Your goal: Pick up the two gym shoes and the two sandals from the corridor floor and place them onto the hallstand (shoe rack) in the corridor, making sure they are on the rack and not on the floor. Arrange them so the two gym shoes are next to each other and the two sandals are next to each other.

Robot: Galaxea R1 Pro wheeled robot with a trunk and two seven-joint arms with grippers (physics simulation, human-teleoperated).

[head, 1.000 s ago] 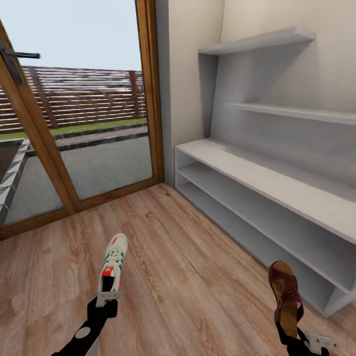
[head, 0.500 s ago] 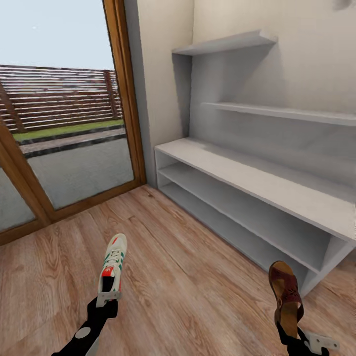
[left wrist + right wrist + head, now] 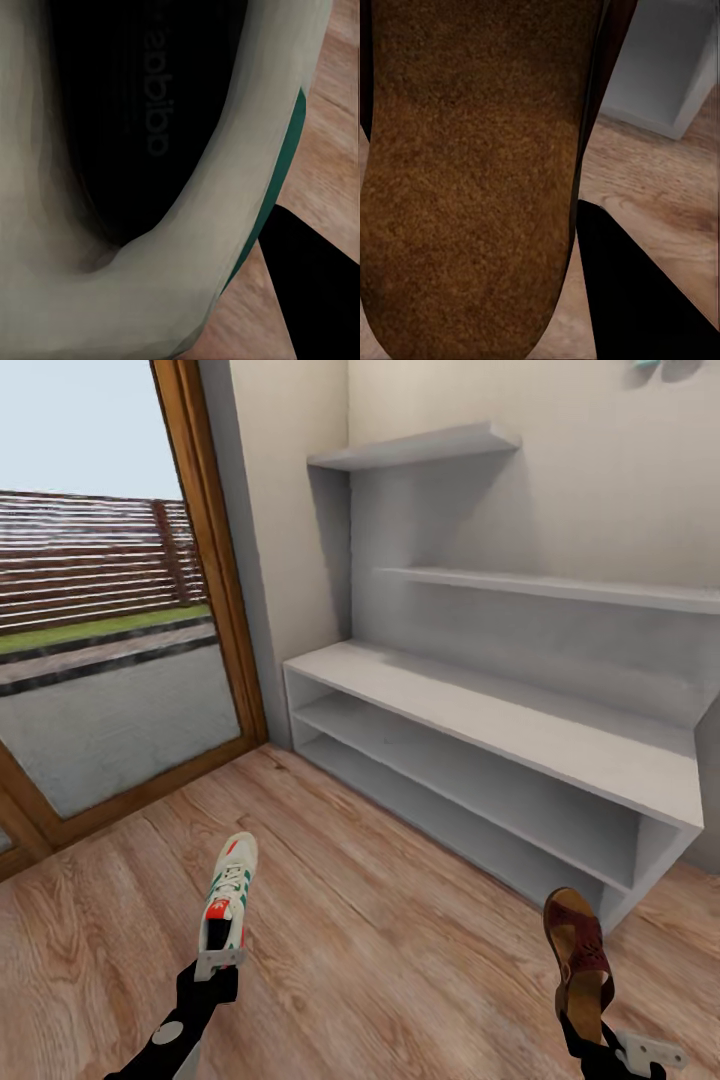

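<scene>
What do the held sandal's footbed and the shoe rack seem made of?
Sandal footbed: probably suede or leather, with a brown, grainy, matte nap. Shoe rack: likely painted board, since its pale grey faces are flat, smooth and without grain.

The sneaker point(image 3: 229, 900) is white with green side stripes and red-orange patches at heel and tongue (its lining reads black up close). The sandal point(image 3: 579, 953) is dark brown with a lighter, grainy tan-brown footbed. The floor point(image 3: 380, 950) is warm light-brown wood with darker grain. The shoe rack point(image 3: 560, 745) is pale grey, the door frame point(image 3: 205, 550) orange-brown, the wall point(image 3: 290, 540) cream.
</scene>
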